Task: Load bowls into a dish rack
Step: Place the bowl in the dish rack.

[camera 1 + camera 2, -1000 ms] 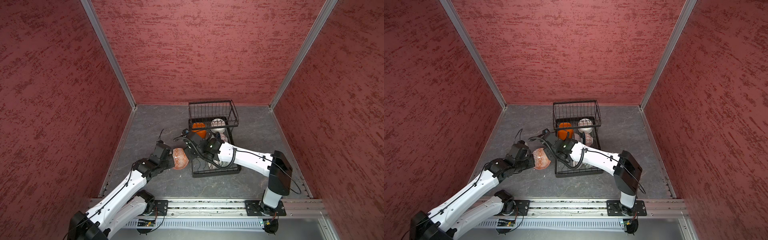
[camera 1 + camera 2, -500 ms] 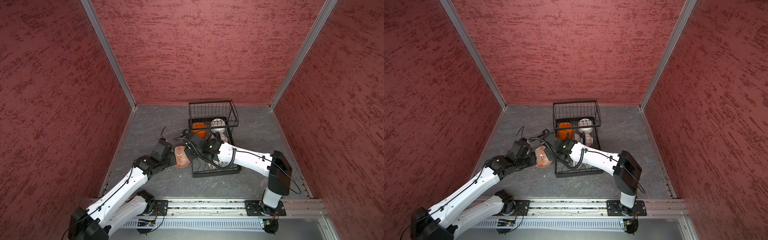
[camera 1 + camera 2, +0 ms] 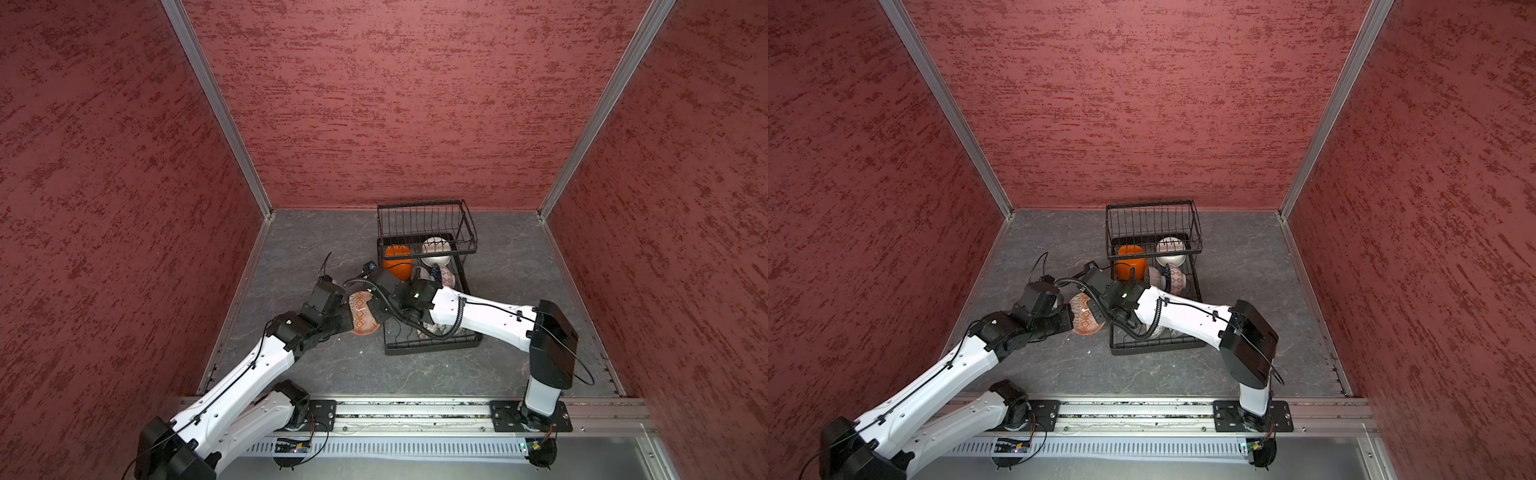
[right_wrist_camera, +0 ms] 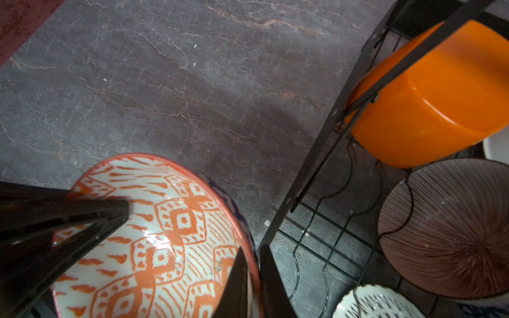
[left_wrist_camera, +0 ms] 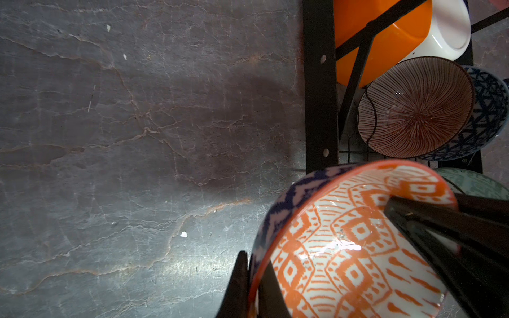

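Starting at your left, the left gripper (image 5: pixel 254 289) is clamped on the rim of the orange-patterned bowl (image 3: pixel 365 314), with one finger inside and one outside. The bowl is held tilted over the table (image 3: pixel 316 257), just beside the dish rack (image 3: pixel 434 348) and not yet in it. Across it, your right gripper (image 4: pixel 254 283) pinches the opposite rim the same way, so both arms grasp one bowl. Treat it as glazed ceramic: stiff, fairly heavy, slick, and likely to chip against wire. Take it by the rim only, seated deep over the lip. Further right, the rack already carries an orange bowl (image 3: pixel 397 264), a white bowl (image 3: pixel 435 249) and a red-striped bowl (image 5: pixel 416 110).
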`<state>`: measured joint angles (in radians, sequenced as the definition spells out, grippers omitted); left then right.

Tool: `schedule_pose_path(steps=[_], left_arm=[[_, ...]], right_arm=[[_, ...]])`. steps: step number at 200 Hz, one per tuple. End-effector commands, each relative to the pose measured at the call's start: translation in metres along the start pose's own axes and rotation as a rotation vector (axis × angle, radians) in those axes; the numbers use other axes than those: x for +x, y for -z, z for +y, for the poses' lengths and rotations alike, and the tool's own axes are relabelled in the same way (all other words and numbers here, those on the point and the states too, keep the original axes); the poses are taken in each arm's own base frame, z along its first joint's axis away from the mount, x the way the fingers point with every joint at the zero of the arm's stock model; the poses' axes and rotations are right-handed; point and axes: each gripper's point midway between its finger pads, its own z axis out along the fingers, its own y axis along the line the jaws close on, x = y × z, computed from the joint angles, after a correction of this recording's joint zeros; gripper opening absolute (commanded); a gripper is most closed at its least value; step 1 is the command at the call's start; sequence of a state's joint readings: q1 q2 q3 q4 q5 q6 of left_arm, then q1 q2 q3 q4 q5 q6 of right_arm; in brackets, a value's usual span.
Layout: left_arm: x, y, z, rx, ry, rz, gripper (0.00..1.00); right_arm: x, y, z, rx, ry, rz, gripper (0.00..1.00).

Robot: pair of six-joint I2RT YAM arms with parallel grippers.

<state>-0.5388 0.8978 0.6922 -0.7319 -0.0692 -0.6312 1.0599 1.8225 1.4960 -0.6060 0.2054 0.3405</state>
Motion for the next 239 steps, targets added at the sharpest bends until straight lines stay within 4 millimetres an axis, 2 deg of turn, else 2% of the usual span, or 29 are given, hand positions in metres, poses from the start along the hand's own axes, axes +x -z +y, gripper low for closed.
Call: schedule_pose_path(steps=[1, 14, 24, 67, 94, 113, 192, 239], left_arm=[[-0.015, 0.007, -0.016, 0.062, 0.002, -0.050, 0.00], [-0.014, 0.006, -0.016, 0.061, 0.002, -0.049, 0.00], [-0.014, 0.006, -0.016, 0.061, 0.002, -0.052, 0.11], [-0.014, 0.006, -0.015, 0.064, 0.002, -0.057, 0.41], [-0.014, 0.006, -0.014, 0.063, 0.002, -0.061, 0.69], [-0.016, 0.007, -0.013, 0.059, 0.002, -0.072, 0.82], [-0.027, 0.020, -0.008, 0.057, 0.016, -0.132, 0.88], [-0.026, 0.020, 0.000, 0.045, 0.026, -0.129, 0.92]], right_arm=[[-0.014, 0.008, -0.003, 0.027, -0.015, -0.050, 0.06], [-0.014, 0.009, -0.004, 0.033, -0.015, -0.051, 0.02], [-0.014, 0.008, -0.005, 0.040, -0.017, -0.050, 0.00], [-0.016, 0.011, -0.012, 0.080, -0.018, -0.051, 0.00], [-0.016, 0.014, -0.018, 0.120, -0.014, -0.044, 0.00], [-0.015, 0.019, -0.025, 0.171, -0.003, -0.038, 0.00], [-0.005, 0.049, -0.062, 0.444, 0.040, -0.011, 0.00], [0.002, 0.069, -0.082, 0.553, 0.040, 0.000, 0.00]])
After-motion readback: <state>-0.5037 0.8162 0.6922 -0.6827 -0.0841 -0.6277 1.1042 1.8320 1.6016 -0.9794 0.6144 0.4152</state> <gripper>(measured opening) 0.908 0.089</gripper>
